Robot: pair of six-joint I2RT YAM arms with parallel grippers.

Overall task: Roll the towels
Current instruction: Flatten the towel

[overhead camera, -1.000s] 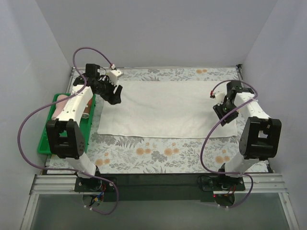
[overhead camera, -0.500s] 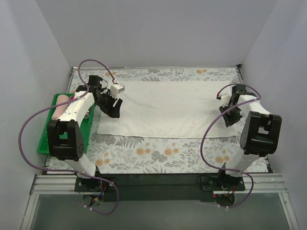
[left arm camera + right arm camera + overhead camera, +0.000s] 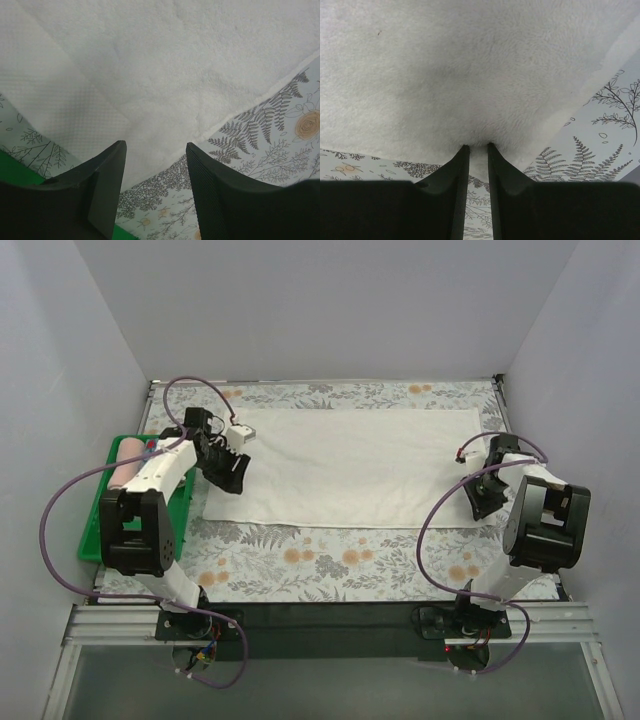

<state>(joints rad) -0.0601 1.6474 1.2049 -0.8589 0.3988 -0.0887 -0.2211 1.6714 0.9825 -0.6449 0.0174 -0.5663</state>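
The long cream-white towel lies spread flat on the floral tablecloth. My left gripper hangs over its near-left corner, open, with nothing between the fingers; in the left wrist view the left gripper straddles the corner of the cream-white towel. My right gripper is at the towel's near-right edge. There the right gripper is shut on a pinch of the cream-white towel. The salmon-pink towel lies rolled in the tray at far left.
A green plastic tray sits at the table's left edge, beside the left arm. White walls enclose the table on three sides. Floral tablecloth shows between the towel and the arm bases.
The left gripper has moved nearer along the towel's left end to its near corner. The right gripper has dropped toward the near-right edge and closed its jaws on the towel.
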